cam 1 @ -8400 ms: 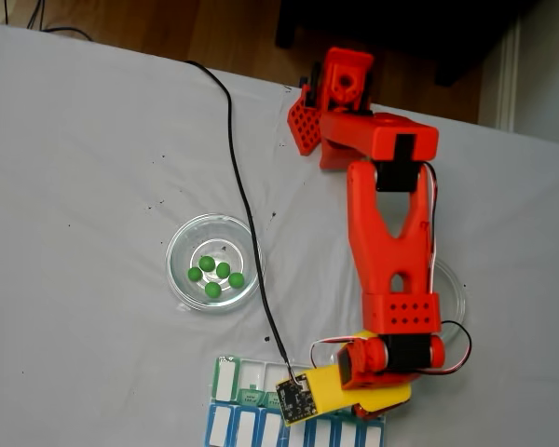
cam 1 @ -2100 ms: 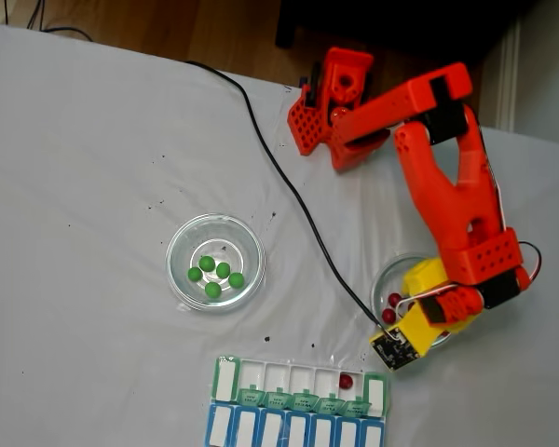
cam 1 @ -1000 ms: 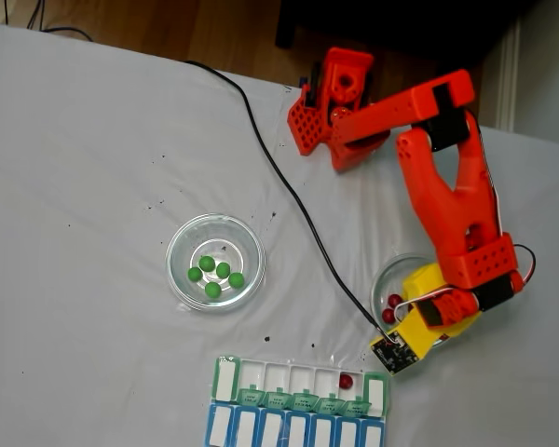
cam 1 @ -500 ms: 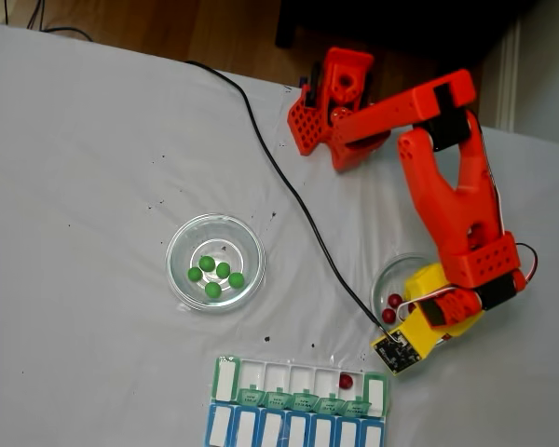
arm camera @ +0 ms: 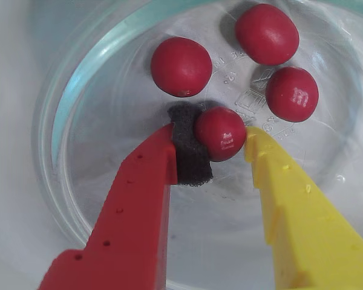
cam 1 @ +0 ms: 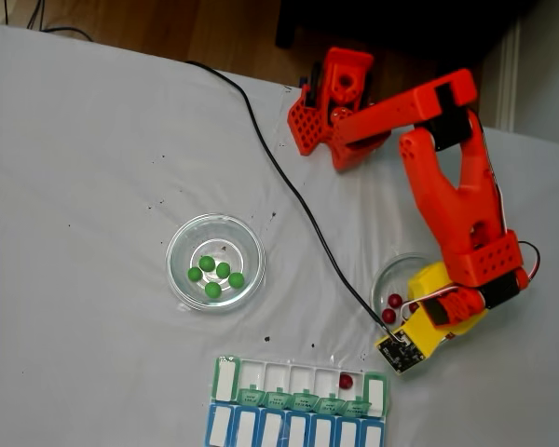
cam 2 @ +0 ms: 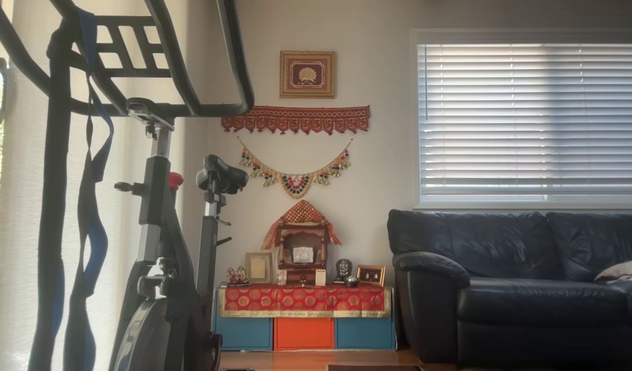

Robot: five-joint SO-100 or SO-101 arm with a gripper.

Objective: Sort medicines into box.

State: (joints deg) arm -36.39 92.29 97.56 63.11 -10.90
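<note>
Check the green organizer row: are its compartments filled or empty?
Mostly empty: the green organizer row has open compartments, and one red ball lies in it near the right end.

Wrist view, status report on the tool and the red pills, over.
Tool closed on one glossy dark red ball, inside the round clear glass dish. Three more red balls loose beside it. Nothing in the way.

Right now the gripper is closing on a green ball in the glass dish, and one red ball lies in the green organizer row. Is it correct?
Not quite: the ball between the gripper fingers is red, not green, as the wrist view shows. One red ball does lie in the green organizer row, per the fixed view.
</note>
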